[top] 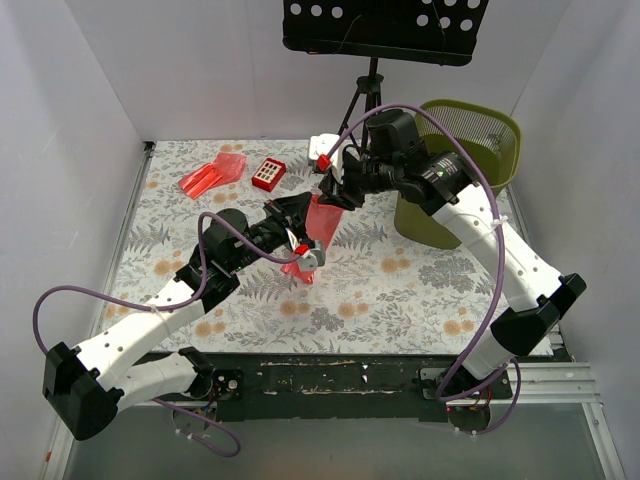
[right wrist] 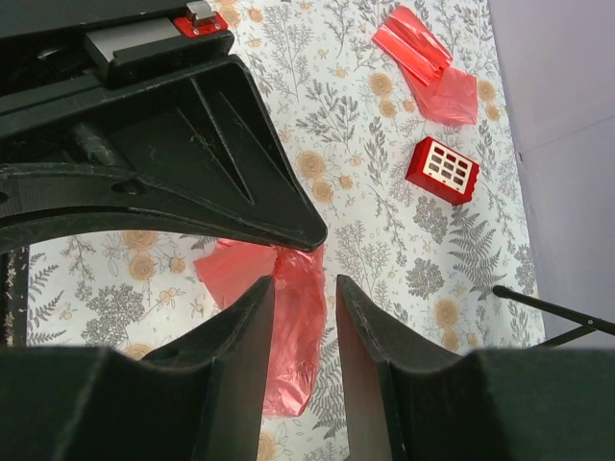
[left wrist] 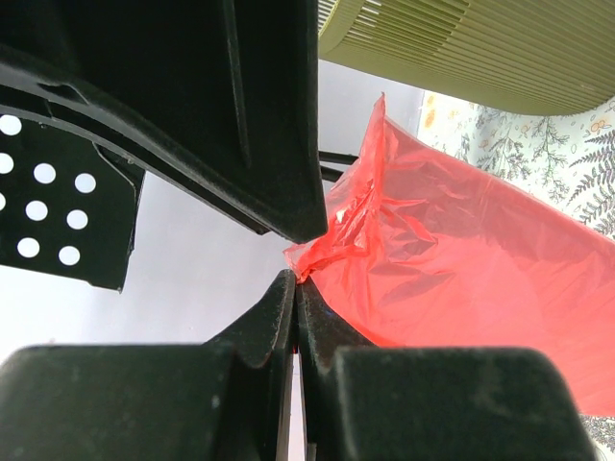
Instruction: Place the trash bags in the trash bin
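Barely begun — the left gripper (left wrist: 296, 279) clamps one wrinkly red film trash bag (left wrist: 452, 250), the right gripper (right wrist: 305, 288) hangs half-open over it, another red bag (top: 213, 175) lies far-left — none shows in the olive-green perforated bin (top: 500, 140).

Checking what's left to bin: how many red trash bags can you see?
2. One bag hangs mid-table, pinched in the left gripper; the other bag lies far left, beside the red box. The bin's inside is partly hidden.

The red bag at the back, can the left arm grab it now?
Probably not yet: the jaws of the left arm are shut on another trash bag. The back bag lies in the open; only that grip is in the way.
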Controlling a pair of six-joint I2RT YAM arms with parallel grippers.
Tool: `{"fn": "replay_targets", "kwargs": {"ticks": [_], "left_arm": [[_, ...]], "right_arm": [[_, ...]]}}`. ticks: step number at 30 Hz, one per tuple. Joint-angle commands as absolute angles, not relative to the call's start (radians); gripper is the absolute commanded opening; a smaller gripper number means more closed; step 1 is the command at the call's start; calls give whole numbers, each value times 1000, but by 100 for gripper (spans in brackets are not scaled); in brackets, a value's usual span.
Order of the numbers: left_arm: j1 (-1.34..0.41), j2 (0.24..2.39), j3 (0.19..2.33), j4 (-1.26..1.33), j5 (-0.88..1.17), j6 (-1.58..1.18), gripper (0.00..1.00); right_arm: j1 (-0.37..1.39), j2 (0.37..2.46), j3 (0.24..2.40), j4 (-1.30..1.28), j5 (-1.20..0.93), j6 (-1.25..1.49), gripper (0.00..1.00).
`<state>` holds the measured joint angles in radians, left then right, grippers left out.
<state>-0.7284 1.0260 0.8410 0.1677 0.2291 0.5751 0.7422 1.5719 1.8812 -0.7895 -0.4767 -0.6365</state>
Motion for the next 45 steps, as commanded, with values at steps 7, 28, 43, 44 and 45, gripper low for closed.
{"fn": "replay_targets", "kwargs": {"ticks": [7, 28, 43, 44, 45], "left_arm": [[-724, 1022, 887, 172, 225, 565, 0], [-726, 1011, 881, 170, 227, 566, 0], [-726, 1016, 870, 213, 218, 565, 0], [-726, 1015, 871, 213, 216, 566, 0], [-726, 1012, 868, 212, 216, 568, 0]], "right_arm": [[755, 1557, 1881, -759, -449, -646, 40], [765, 1563, 1855, -709, -311, -664, 31], [765, 1566, 1799, -747, -387, -667, 19], [765, 1566, 1792, -739, -380, -652, 21], [765, 1566, 1784, -735, -377, -644, 25]]}}
